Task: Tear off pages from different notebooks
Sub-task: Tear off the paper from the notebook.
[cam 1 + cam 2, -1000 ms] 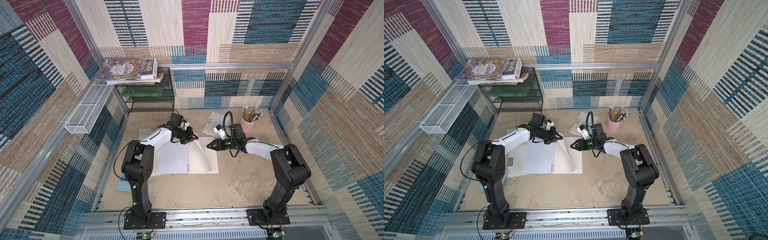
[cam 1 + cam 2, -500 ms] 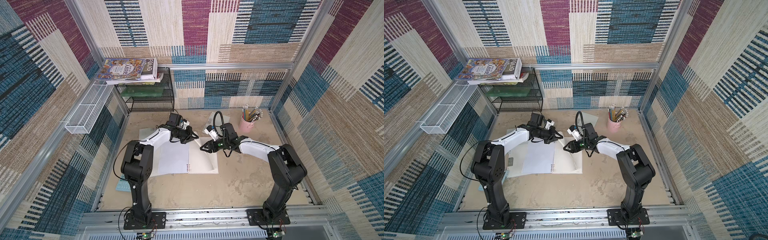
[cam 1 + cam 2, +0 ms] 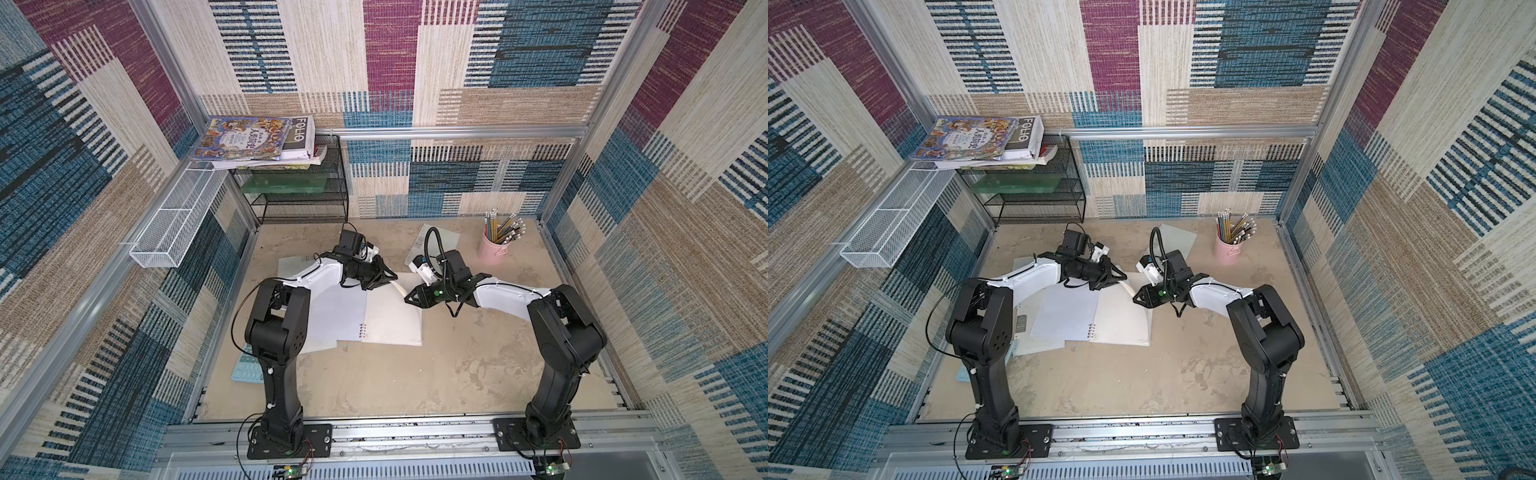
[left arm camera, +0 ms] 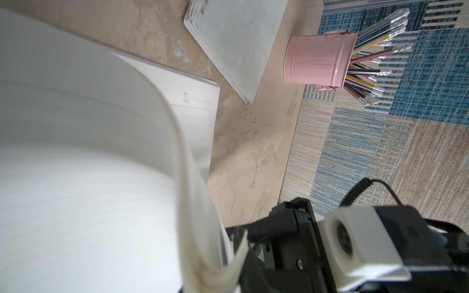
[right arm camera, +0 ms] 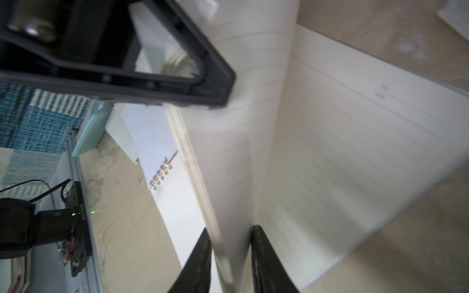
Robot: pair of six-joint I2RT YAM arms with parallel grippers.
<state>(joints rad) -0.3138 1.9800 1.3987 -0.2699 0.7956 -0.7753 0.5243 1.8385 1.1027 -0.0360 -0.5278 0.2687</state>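
Two things differ from a second ago, both at the open notebook (image 3: 390, 322) in mid-table. Nearest, its spiral (image 3: 362, 330) and flat leaves have shifted a little to the left, with white sheets (image 3: 322, 345) poking out beneath its left side.

Just beyond, the right gripper (image 5: 229, 228) stood only slightly to the right with its fingers (image 5: 200, 253) wide. It has come in over the right leaf to the raised page (image 5: 241, 152). Its fingers now straddle that page's edge, narrower than before but apart, not yet pinching the paper.

Past it, the left gripper (image 3: 388, 277) stays at the notebook's far edge with its tip against the page, which arches up from the spiral toward it. Whether its jaws clench the sheet or have let go I cannot tell.

Farther back, a closed notebook (image 3: 442, 241) and the pencil cup (image 3: 496, 249) are unmoved.

My reading is that the page is being passed or shared for the pull. It looks bound yet, so the tear is still ahead, and the right fingers must close first.
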